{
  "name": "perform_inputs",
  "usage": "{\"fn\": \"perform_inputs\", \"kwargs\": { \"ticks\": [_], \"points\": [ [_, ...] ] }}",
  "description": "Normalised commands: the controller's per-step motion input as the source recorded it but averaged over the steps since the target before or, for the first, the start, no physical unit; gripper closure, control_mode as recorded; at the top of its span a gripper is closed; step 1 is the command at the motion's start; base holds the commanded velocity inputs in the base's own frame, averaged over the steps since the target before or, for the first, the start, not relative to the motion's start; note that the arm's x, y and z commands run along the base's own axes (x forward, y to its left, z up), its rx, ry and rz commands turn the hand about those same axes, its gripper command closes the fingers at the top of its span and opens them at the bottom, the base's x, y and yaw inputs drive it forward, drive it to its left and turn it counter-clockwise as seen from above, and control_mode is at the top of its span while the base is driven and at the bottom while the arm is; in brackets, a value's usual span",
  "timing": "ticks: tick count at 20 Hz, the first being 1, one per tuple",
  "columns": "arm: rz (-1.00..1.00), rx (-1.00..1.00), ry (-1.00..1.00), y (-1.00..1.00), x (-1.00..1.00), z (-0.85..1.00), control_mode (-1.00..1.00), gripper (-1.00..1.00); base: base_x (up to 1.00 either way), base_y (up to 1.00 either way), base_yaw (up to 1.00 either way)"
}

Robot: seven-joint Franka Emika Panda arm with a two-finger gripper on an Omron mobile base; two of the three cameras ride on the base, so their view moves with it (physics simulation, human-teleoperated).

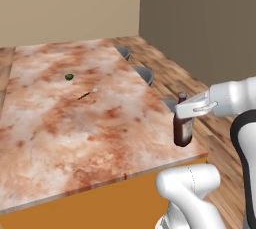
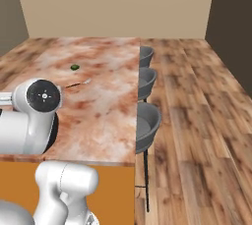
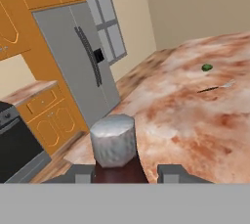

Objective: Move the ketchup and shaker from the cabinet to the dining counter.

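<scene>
- Ketchup point(image 1: 183, 129), gripped at its narrow neck by the gripper point(image 1: 186, 109), hangs at the near corner of the dining counter point(image 1: 75, 123).
- Likely rigid, light and smooth-walled, the bottle suits this high neck hold.
- Farther off lie a small green item point(image 1: 69, 77) and a utensil point(image 1: 88, 93).

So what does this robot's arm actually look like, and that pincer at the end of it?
The arm is built of smooth, rounded glossy white segments, with dark bands at the joints. In the right base view one joint ends in a round black cap with a small pale mark at its centre. The pincer is light grey and flat, with two slim fingers, whose tips look dark grey in the hand view. No loose cables show.
</scene>
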Motion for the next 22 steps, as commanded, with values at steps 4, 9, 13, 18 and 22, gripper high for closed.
{"fn": "perform_inputs", "kwargs": {
  "ticks": [4,9,13,18,22],
  "points": [
    [0.0,0.0,0.0,-0.03,0.06,-0.02,-1.0,1.0,0.01,0.0,0.0],
    [0.01,0.05,0.0,-0.39,0.2,-0.2,-1.0,1.0,0.0,0.0,0.0],
    [0.19,0.0,0.0,-0.44,0.25,-0.31,-1.0,1.0,0.0,0.0,0.0],
    [0.32,0.0,0.0,-0.42,0.34,-0.38,-1.0,1.0,0.0,0.0,0.0],
    [0.34,0.04,0.0,-0.28,0.48,-0.41,-1.0,1.0,0.0,0.0,0.0]
  ]
}}
